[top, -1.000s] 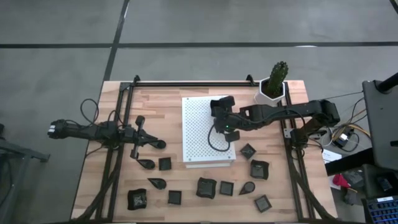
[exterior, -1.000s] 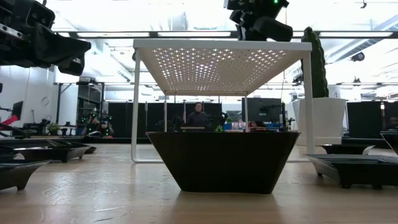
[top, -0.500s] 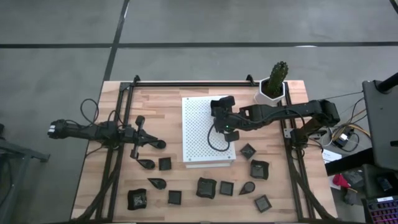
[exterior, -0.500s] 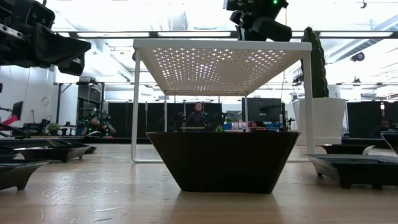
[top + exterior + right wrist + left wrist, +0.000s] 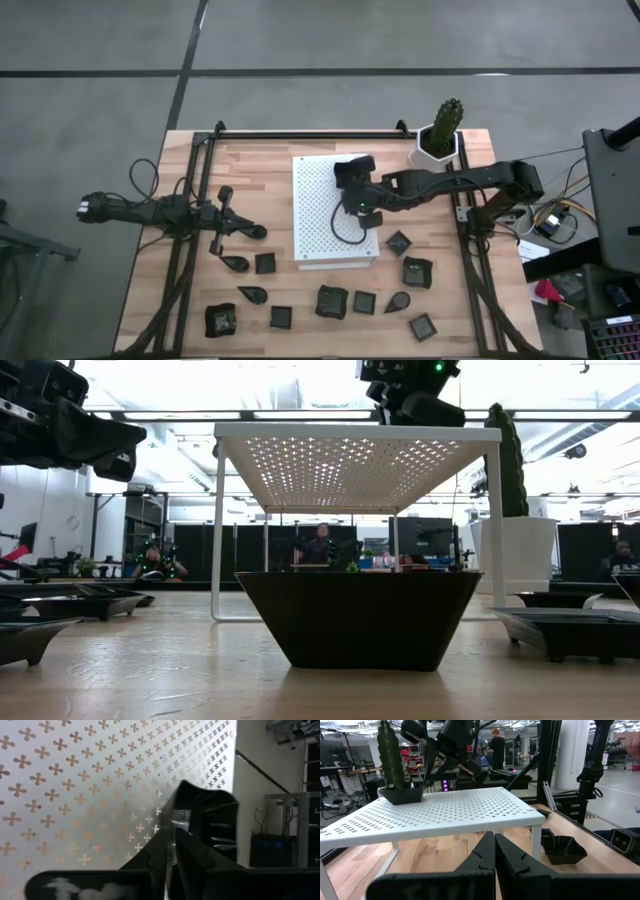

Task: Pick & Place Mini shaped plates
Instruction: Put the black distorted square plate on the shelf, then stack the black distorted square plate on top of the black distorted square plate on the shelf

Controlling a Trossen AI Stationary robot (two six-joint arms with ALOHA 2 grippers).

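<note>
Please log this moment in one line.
right end effector: shut on mini plate, over white board | left end effector: shut, idle

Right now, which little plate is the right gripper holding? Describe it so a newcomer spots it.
Find the white perforated board mid-table. Above it, the right gripper pinches a small dark plate by its rim. It is the only plate off the wood; the others lie on the table near the front edge.

1. The right gripper (image 5: 352,188) is still over the white perforated metal board (image 5: 318,226) in the high view.
2. In the low view, the same gripper (image 5: 405,392) sits a little farther left above the board's top.
3. Behind the table, a person (image 5: 151,559) has shifted position.
</note>
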